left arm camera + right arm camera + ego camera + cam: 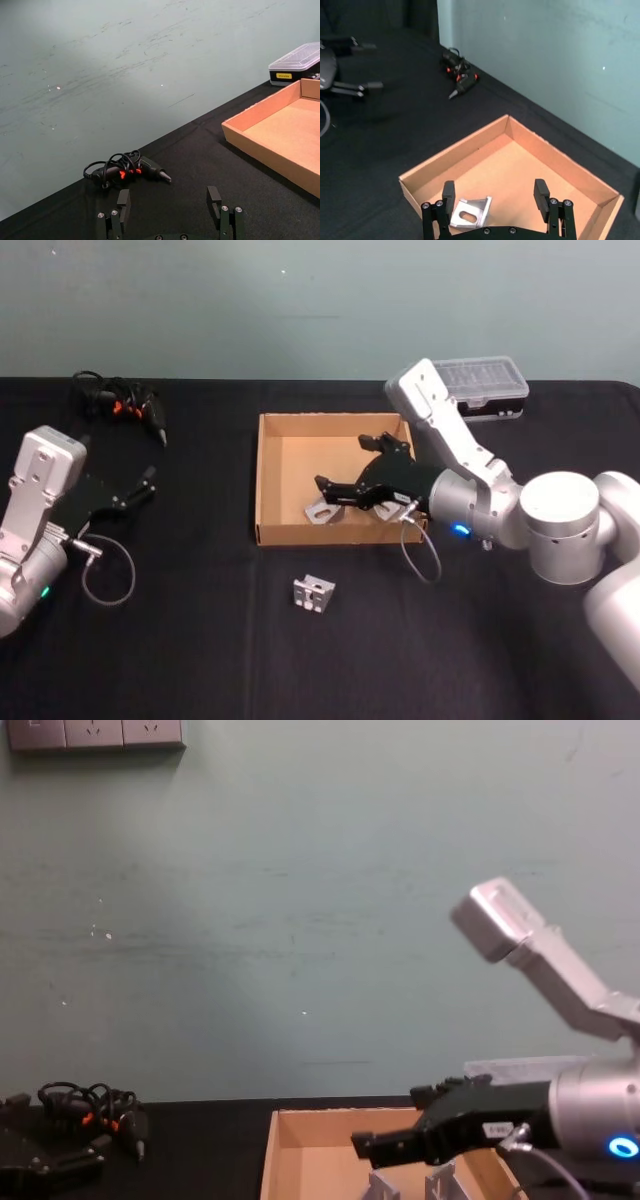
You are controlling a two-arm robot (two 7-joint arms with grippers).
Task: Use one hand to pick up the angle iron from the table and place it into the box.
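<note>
We see the angle iron (pixel 322 510) lying on the floor of the box (pixel 262 480). It is close to the box's near wall, toward the left. A second iron (pixel 388 509) lies just to its right, also in the box and partly under the right gripper (pixel 342 462).

That gripper hangs over the box. Its fingers (pixel 448 192) are spread wide and hold nothing. From the right wrist we see the angle iron (pixel 468 214) flat on the cardboard, close to one finger. It does not touch that finger.

A third iron (pixel 313 593) sits on the table (pixel 200 640), on the near side of the box and apart from it.

The left gripper (pixel 148 485) rests well away at the left side of the table. Its fingers (pixel 123 197) are apart too, with nothing between them.

A black tool (pixel 130 405) with a curled cord lies at the far left of the table. A case (pixel 485 385) with a clear lid sits at the far right, behind the right arm.
</note>
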